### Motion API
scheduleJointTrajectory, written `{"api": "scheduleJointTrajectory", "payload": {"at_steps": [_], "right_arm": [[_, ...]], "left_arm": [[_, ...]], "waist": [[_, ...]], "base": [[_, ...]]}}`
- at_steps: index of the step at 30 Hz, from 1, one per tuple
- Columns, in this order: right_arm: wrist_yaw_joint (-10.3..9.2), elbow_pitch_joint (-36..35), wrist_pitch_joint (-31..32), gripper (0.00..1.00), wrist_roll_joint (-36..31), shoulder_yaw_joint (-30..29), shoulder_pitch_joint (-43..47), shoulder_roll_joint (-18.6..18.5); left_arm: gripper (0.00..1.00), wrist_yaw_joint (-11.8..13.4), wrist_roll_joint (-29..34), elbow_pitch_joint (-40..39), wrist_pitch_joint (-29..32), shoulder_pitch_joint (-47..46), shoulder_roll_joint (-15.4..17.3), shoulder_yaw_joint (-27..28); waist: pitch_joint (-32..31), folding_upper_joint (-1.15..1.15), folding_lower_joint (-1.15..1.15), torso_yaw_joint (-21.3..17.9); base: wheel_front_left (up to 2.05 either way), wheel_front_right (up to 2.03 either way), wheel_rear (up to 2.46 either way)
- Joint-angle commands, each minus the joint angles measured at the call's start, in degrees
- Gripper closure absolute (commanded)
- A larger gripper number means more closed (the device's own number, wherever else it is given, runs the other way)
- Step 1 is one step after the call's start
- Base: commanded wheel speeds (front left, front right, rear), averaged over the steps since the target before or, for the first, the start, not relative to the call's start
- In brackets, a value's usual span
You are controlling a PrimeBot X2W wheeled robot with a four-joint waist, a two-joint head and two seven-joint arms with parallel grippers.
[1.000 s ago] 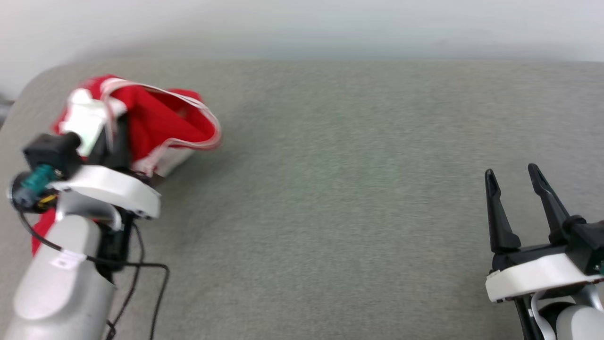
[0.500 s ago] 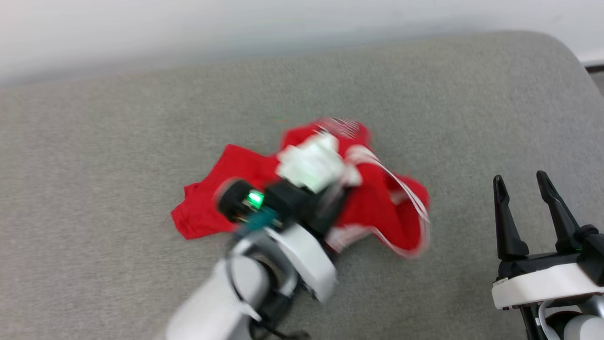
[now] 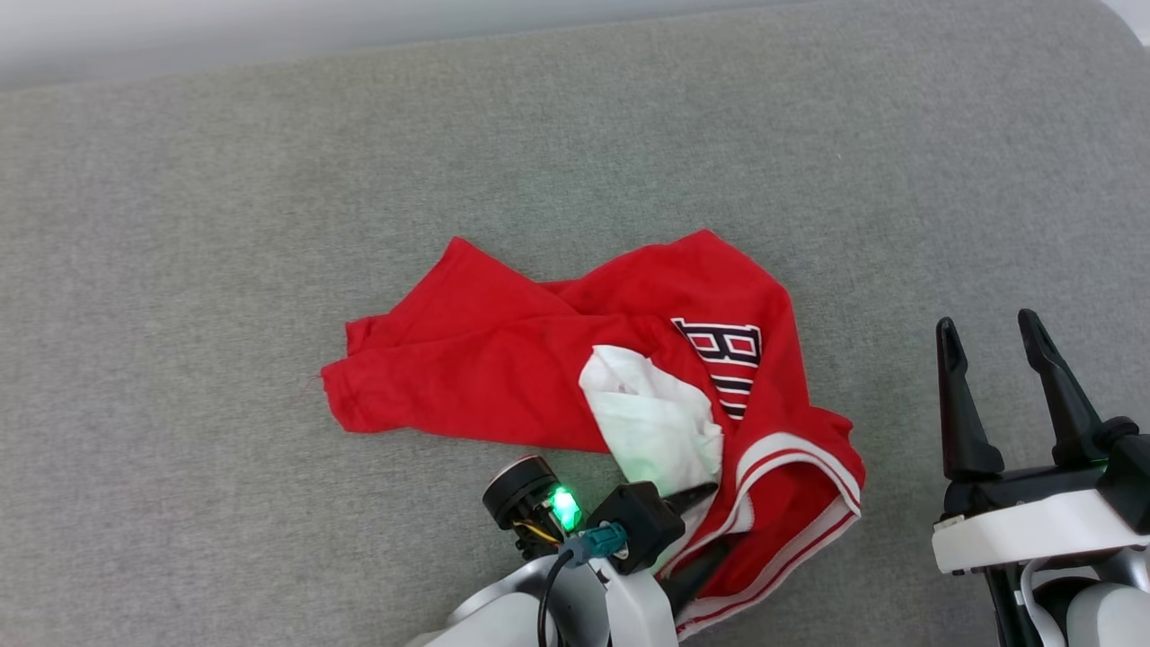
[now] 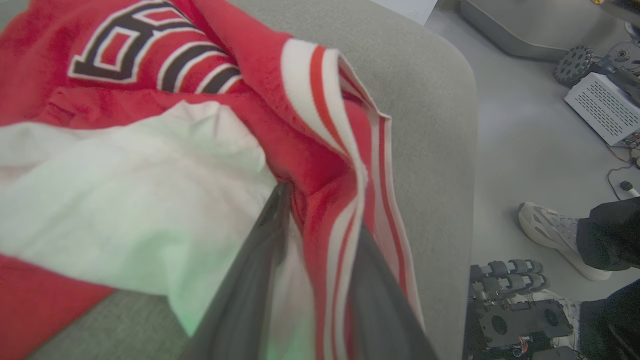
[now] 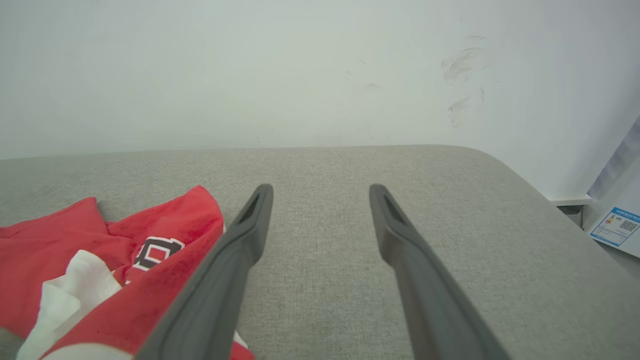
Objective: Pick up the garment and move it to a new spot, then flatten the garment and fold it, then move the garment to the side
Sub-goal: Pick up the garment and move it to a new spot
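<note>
The garment [image 3: 503, 377], a red jersey, lies crumpled on the grey cushion with its dark lettering and white lining facing up. Its white-striped trim [image 3: 791, 449] curls at the near right. My left gripper [image 3: 723, 517] sits at the garment's near edge. In the left wrist view its fingers [image 4: 260, 250] stand parted around the striped trim [image 4: 340, 210], which drapes loosely between them, so the left gripper [image 4: 320, 220] is open. My right gripper [image 3: 984, 322] hovers open to the right of the garment, nothing between its fingers. The right wrist view has the right gripper [image 5: 320, 187] over bare cushion, the garment [image 5: 165, 220] at its left.
The grey cushioned surface [image 3: 269, 180] stretches wide on every side, and a pale wall [image 5: 300, 75] stands behind it. Past its rounded right edge [image 4: 450, 150] lies the floor with a person's shoe [image 4: 550, 230], a white perforated box [image 4: 605, 107] and a wheeled base [image 4: 515, 300].
The head camera has swung round. The garment, carried bunched in my left gripper before, now lies spread on the cushion, and the left fingers have parted. The right gripper stays open.
</note>
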Motion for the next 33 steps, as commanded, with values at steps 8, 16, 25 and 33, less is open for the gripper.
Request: {"api": "scheduleJointTrajectory", "payload": {"at_steps": [8,16,25,33], "right_arm": [[-0.02,0.51,1.07,0.00,-1.40,-0.05,0.14,0.03],[-0.02,0.10,3.05,0.00,-1.91,-0.21,1.86,0.03],[-0.02,0.14,3.90,0.00,-1.07,-0.21,4.00,0.03],[-0.02,0.83,4.09,0.00,-0.20,-0.57,6.14,0.03]], "left_arm": [[0.00,0.94,0.47,-2.01,-7.52,-0.51,-1.08,0.95],[0.00,7.50,-2.40,-2.58,-13.29,2.24,-1.06,8.59],[0.00,14.21,-5.55,-3.23,-15.14,5.88,1.81,19.59],[0.00,19.01,-4.89,-4.17,-15.47,11.55,6.24,28.28]], "waist": [[-5.02,0.00,-0.01,3.83],[-9.84,0.00,-0.01,6.85],[-12.21,0.00,-0.01,8.70],[-14.90,0.00,-0.01,9.61]], "base": [[0.00,0.00,0.00],[0.00,0.00,0.00],[0.00,0.00,0.00],[0.00,0.00,0.00]]}}
